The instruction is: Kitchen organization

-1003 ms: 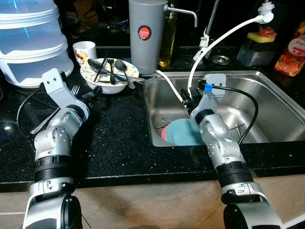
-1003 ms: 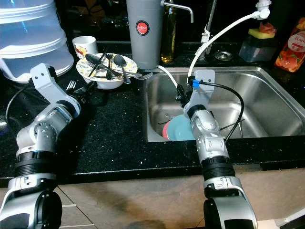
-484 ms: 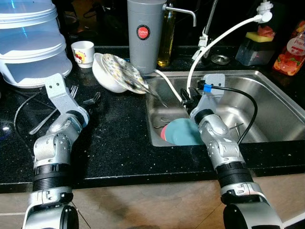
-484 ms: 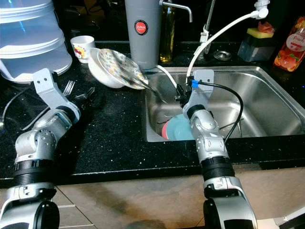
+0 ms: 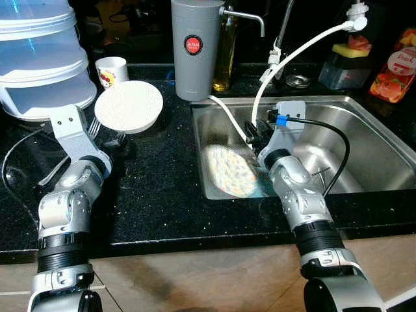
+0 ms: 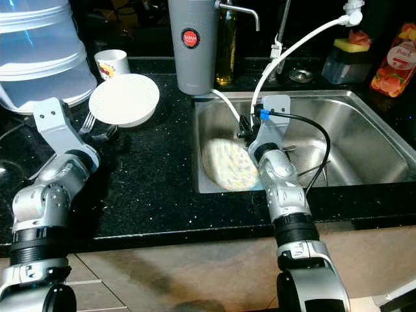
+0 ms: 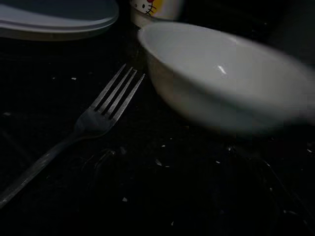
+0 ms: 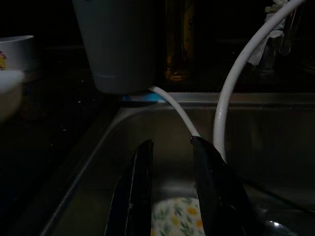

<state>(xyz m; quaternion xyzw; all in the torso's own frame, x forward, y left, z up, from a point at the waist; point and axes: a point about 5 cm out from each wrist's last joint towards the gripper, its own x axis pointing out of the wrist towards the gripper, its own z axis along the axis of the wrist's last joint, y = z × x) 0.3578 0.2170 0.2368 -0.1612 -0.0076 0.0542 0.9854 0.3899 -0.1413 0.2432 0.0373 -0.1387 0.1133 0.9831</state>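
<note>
Right claw point(image 8: 170, 191), fingers parted and empty, hangs over the patterned plate point(image 5: 229, 170) in the sink point(image 5: 364, 130) — left wrist view adds a fork point(image 7: 93, 123).

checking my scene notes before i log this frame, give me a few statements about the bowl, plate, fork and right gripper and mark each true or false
1. The white bowl is on the black counter, left of the sink. True.
2. The floral plate rests on the counter beside the bowl. False: it is in the sink basin.
3. A fork lies on the counter close to the bowl. True.
4. The right gripper is clamped on a white hose. False: its fingers are apart with nothing between them, above the floral plate.
5. The grey canister lies on its side in the sink. False: it stands upright on the counter behind the sink's left corner.
</note>
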